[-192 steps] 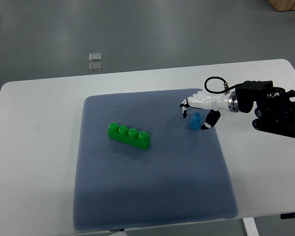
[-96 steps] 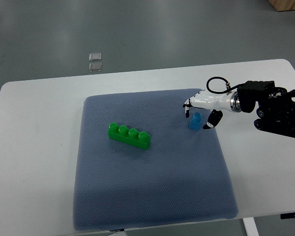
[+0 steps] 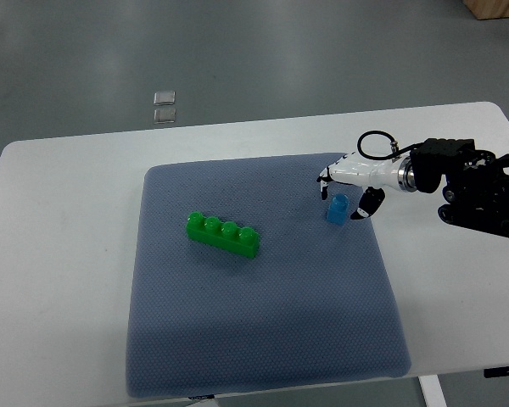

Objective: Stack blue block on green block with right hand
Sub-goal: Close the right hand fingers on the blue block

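The small blue plastic block (image 3: 337,209) stands upright on the grey-blue textured mat (image 3: 263,339), well to the right of the long green four-stud block (image 3: 223,235). The white right hand (image 3: 349,181) arches over the blue block, fingers (image 3: 324,184) on its far side and thumb on its right; whether they grip it I cannot tell.

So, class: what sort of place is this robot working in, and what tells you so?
Probably a robotics lab or test room: a plain white table with a grey-blue mat, only a green block and a blue block as props, and bare grey floor behind.
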